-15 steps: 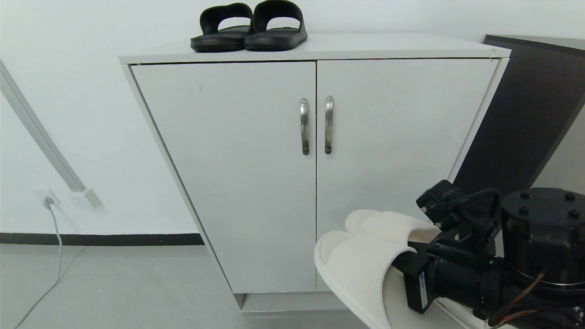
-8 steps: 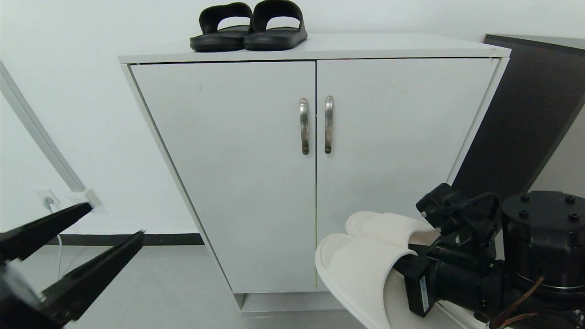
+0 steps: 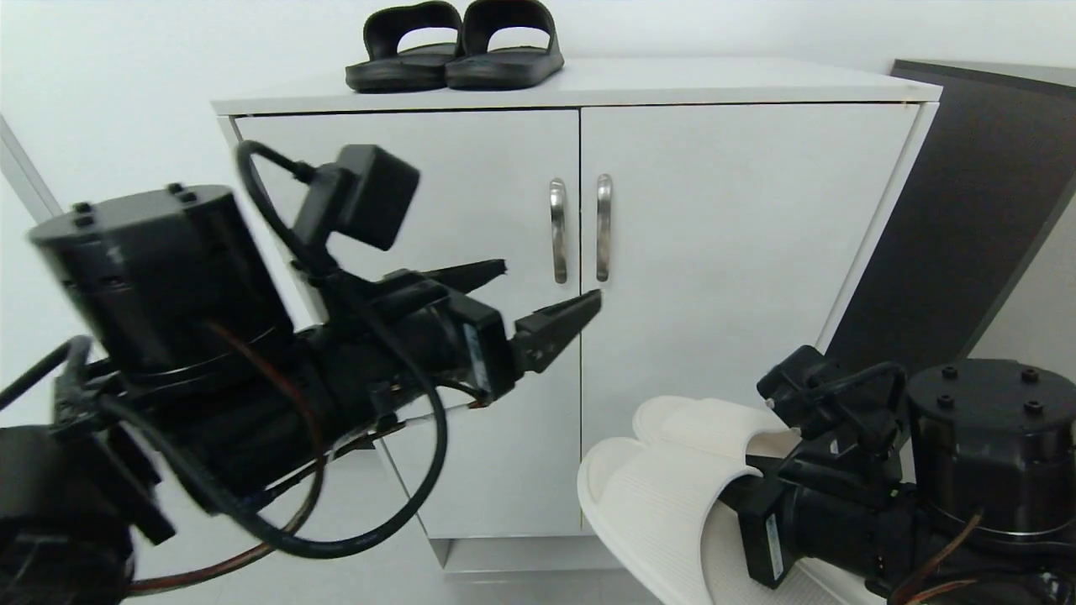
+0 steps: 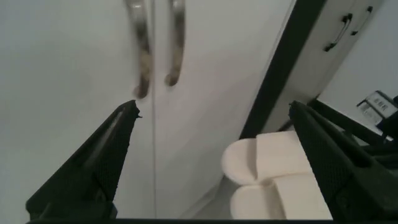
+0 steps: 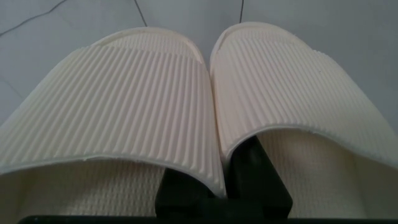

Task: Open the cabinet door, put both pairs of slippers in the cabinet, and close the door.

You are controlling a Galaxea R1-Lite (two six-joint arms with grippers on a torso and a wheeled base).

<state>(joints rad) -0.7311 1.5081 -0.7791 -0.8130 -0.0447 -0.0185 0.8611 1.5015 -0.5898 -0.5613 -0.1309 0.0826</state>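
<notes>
- Facing a white two-door cabinet [image 3: 714, 252], with the left door [image 3: 471, 185] and right door [image 3: 740, 210] both shut.
- At the seam where the doors meet, two upright metal handles [image 3: 557, 228], one on each door, just beside each other.
- On top of the cabinet, toward its left end, a pair of black slippers [image 3: 458, 46] lying side by side and touching.
- In front of the left door, just below the handles, the left tool [image 3: 551, 281], with its two black fingers spread wide apart, nothing between them and not touching the handles.
- Low in front of the right door, the right tool [image 3: 744, 496] clamped on a pair of white slippers [image 3: 664, 496], gripping them where their inner edges meet.
- White slippers pressed together side by side, ribbed straps up, toes pointing to the left, grey floor [image 5: 37, 25] beyond them in the right wrist view.
- To the right of the cabinet, a dark panel [image 3: 983, 218] against the wall.
</notes>
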